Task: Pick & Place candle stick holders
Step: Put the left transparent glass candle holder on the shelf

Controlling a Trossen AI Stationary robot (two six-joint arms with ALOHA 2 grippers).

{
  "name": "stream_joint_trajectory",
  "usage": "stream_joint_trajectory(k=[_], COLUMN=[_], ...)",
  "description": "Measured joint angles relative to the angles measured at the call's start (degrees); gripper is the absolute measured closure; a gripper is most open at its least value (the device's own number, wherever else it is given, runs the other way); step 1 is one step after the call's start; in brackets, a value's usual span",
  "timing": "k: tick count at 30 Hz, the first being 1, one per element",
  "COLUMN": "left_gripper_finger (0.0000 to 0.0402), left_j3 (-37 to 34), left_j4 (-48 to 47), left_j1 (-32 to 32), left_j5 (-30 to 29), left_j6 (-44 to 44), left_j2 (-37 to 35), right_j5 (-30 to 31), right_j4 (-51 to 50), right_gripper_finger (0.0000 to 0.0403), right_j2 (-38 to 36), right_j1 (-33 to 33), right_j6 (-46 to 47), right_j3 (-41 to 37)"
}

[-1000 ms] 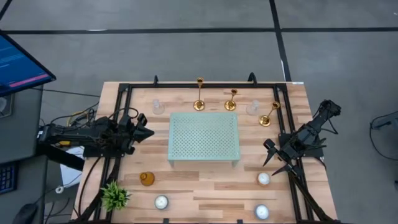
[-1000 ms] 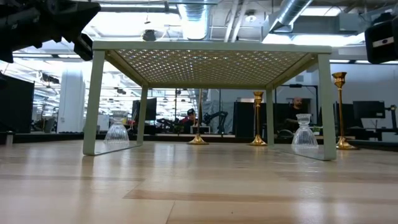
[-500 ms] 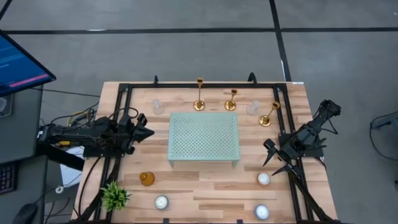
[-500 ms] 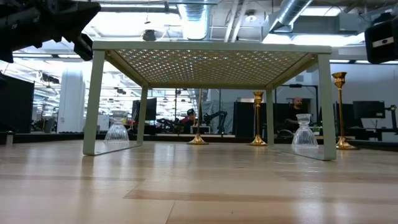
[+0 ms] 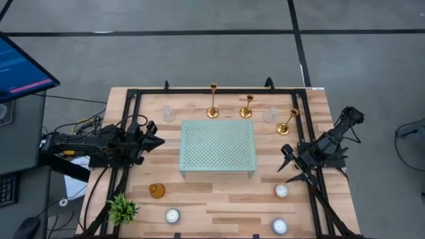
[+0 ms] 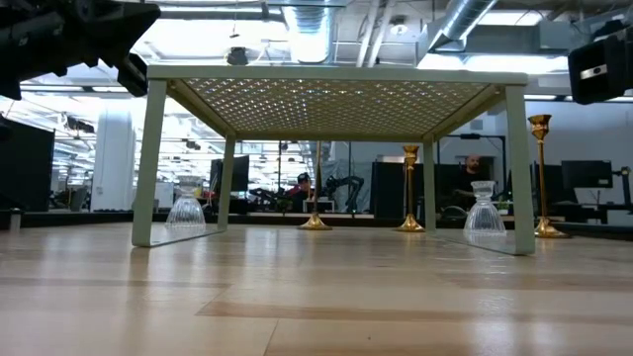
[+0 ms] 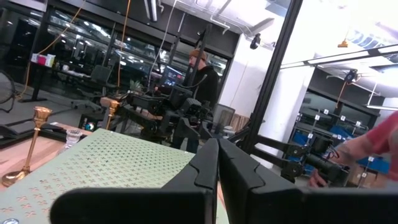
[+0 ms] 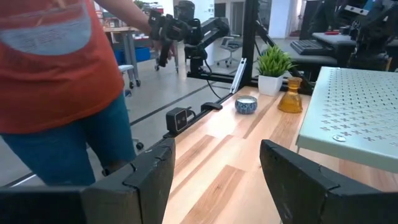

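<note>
Operator, note these limits. In the low view the left gripper (image 6: pixel 74 40) is cut off by the top and left edges, and the right gripper (image 6: pixel 600 67) by the right edge; you cannot see the right one's fingertips there. Ahead of the right gripper (image 8: pixel 214 180) in its wrist view, a person (image 8: pixel 68 81) is cropped at the top, and the green perforated stand (image 8: pixel 354 112) runs off the side. In the left wrist view a sleeve (image 7: pixel 380 138) shows only partly at the frame edge.

Three candle stick holders (image 5: pixel 247 106) stand behind the perforated stand (image 5: pixel 218 147).
</note>
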Motion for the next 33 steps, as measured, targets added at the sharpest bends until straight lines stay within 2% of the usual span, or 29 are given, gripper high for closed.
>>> stream_joint_trajectory(k=[6,14,22,28,33], left_gripper_finger=[0.0390,0.0390,0.0390,0.0390,0.0392], left_j3=[0.02,0.02,0.02,0.02,0.02], left_j4=[0.17,0.24,0.37,2.15,5.01], left_j1=[-0.02,-0.02,-0.02,0.00,0.00], left_j5=[0.00,-1.34,-1.50,-7.37,-16.26], left_j6=[0.00,0.17,0.20,-0.24,-8.70], left_j2=[-0.02,-0.01,0.42,0.42,0.42], right_j5=[2.82,6.49,6.45,6.36,6.40], right_j4=[0.42,7.17,4.21,2.16,0.55], right_gripper_finger=[0.0177,0.0177,0.0177,0.0177,0.0177], right_j2=[0.02,-0.01,0.00,0.00,0.02], right_j1=[-0.02,-0.10,-0.07,-0.07,-0.07], right_j6=[0.03,1.53,1.55,1.54,1.98], right_j3=[0.00,-0.07,-0.07,-0.07,-0.02])
